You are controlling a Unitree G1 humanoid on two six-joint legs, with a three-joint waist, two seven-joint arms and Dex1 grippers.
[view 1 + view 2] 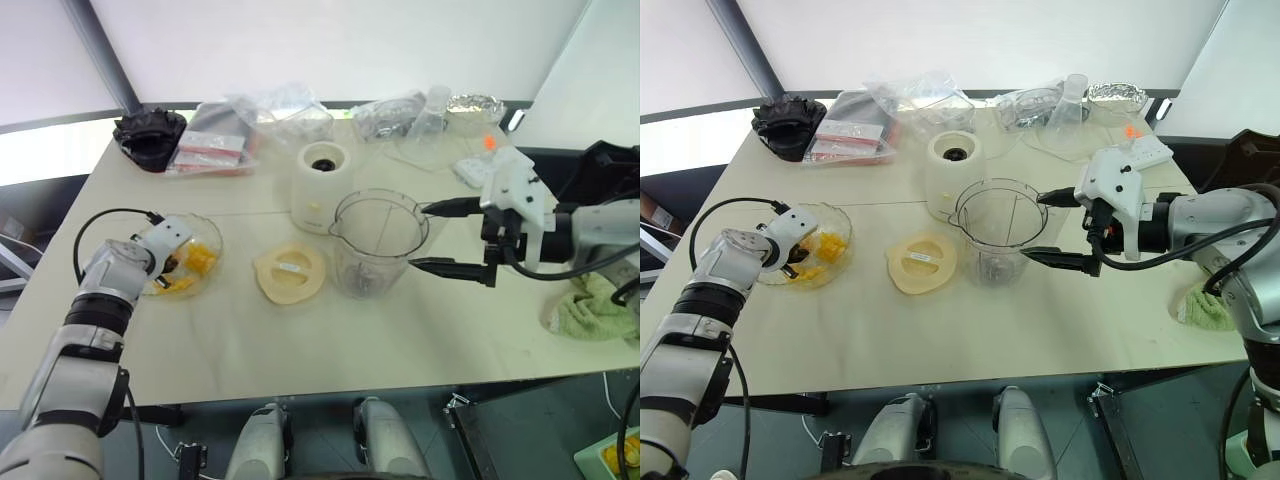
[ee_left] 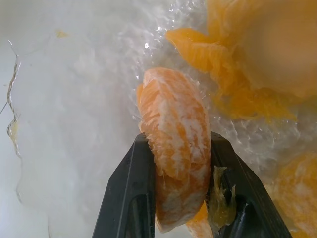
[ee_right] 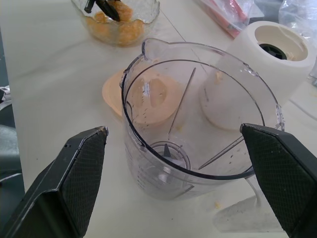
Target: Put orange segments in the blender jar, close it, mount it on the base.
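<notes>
One orange segment [image 2: 173, 148] sits pinched between the two black fingers [image 2: 131, 198] of the left gripper [image 1: 168, 262], which reaches down into the shallow glass bowl [image 1: 212, 238] where the other orange segments [image 1: 200, 260] lie. From this bowl, the cream lid [image 1: 290, 273] is at 3 o'clock, and the blender jar [image 1: 378, 240] stands further the same way, empty, with only the dark blade at its bottom. The right gripper [image 1: 455, 236] waits with fingers spread wide, both at the right side of the jar rim, not touching. The base [image 1: 322, 187] stands just behind the jar, at 11 o'clock. I judge the loading step is only beginning; next the segment must be lifted and carried over the jar mouth without being squeezed.
</notes>
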